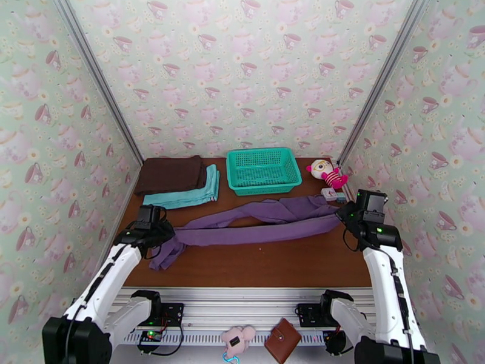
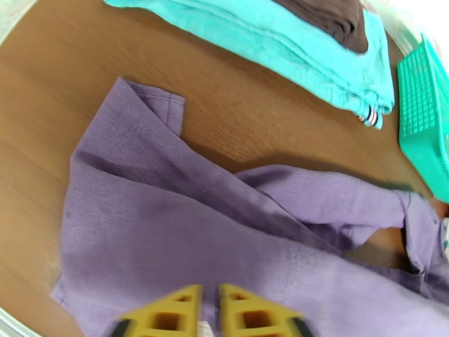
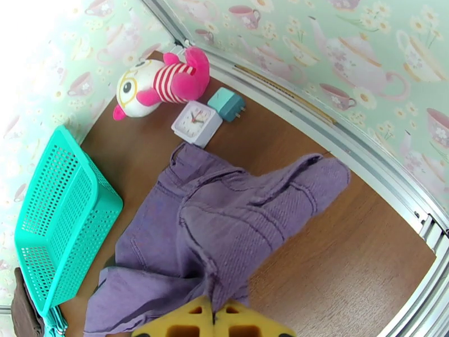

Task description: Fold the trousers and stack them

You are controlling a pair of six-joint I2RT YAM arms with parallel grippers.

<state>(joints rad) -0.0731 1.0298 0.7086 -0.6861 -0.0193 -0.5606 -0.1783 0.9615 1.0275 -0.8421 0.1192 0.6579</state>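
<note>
The purple trousers (image 1: 260,222) stretch across the brown table, legs apart, from left to right. My left gripper (image 1: 162,233) is shut on the leg end at the left; its yellow fingers (image 2: 168,317) pinch the cloth (image 2: 196,231) at the bottom of the left wrist view. One leg hem (image 2: 151,108) folds back toward the far side. My right gripper (image 1: 344,215) is shut on the waist end at the right. In the right wrist view the waist fabric (image 3: 241,220) rises bunched from between the yellow fingertips (image 3: 247,321).
A teal mesh basket (image 1: 263,170) stands at the back centre. Folded teal (image 1: 185,194) and dark brown (image 1: 170,173) garments lie at the back left. A pink plush toy (image 1: 326,173), a small clock (image 3: 196,122) and a teal plug (image 3: 227,103) sit at the back right corner.
</note>
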